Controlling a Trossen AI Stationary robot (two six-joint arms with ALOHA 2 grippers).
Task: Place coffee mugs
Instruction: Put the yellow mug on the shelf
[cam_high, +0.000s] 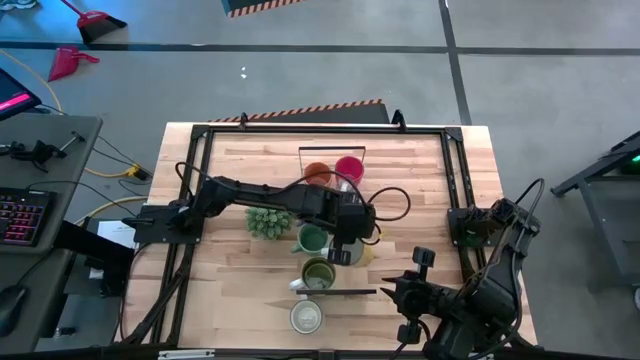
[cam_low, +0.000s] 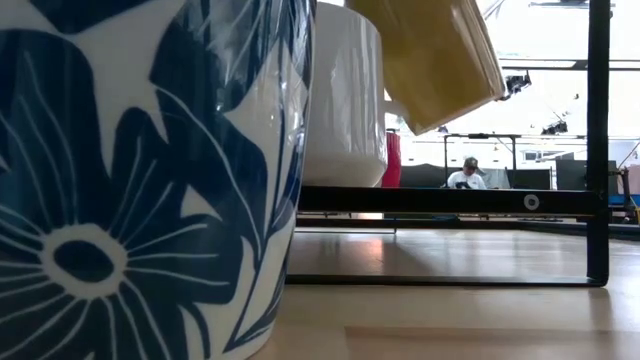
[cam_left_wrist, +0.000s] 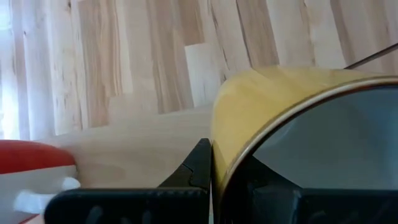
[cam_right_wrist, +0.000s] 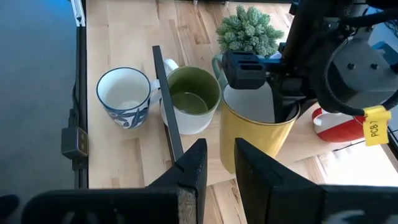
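Note:
My left gripper (cam_high: 345, 232) is out over the middle of the table, shut on a yellow mug (cam_right_wrist: 249, 140) that shows lifted and tilted in the low view (cam_low: 430, 60). On the table stand an olive-green mug (cam_right_wrist: 189, 99), a white mug with blue flowers (cam_right_wrist: 122, 96), a teal-green mug (cam_high: 312, 238), an orange mug (cam_high: 318, 173) and a pink-red mug (cam_high: 349, 168). My right gripper (cam_right_wrist: 217, 165) is open near the table's near right corner (cam_high: 398, 295), apart from the mugs. My left gripper holds the yellow mug by its rim (cam_left_wrist: 231, 155), with one finger (cam_left_wrist: 198, 167) outside the wall and the other inside the hollow. The fingers come from above, pointing down. The mug is lifted clear of the table and tilted.
A spiky green potted plant (cam_high: 268, 222) stands left of the teal-green mug. A thin black rack bar (cam_right_wrist: 168, 124) lies between the flowered and olive-green mugs, and a black frame (cam_low: 450, 200) crosses the table. A person (cam_low: 465, 175) sits far behind the table.

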